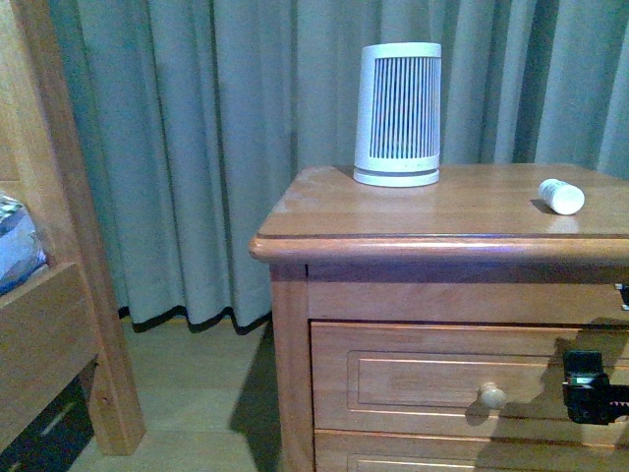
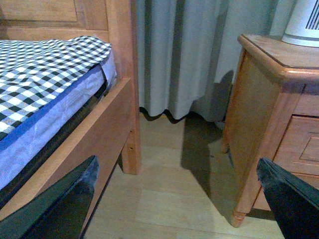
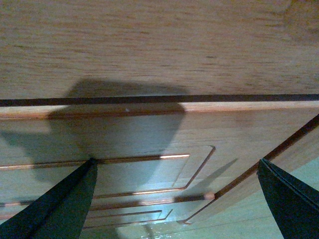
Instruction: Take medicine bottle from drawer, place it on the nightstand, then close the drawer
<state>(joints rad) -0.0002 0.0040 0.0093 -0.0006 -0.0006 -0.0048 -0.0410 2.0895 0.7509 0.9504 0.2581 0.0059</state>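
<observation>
Front view: medicine bottle (image 1: 561,196) lies on nightstand (image 1: 393,221) top, above right gripper (image 1: 590,386), which is spread wide, empty, at closed drawer (image 1: 432,379) front. Left gripper (image 2: 179,199) wide, empty, well above floor.

Glossy wooden nightstand (image 1: 393,211); smooth, probably plastic medicine bottle (image 1: 561,196); cloth curtain (image 1: 216,147)

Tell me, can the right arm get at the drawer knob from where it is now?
Probably yes: the right gripper is open just beside the drawer front, and nothing sits between it and the knob.
</observation>
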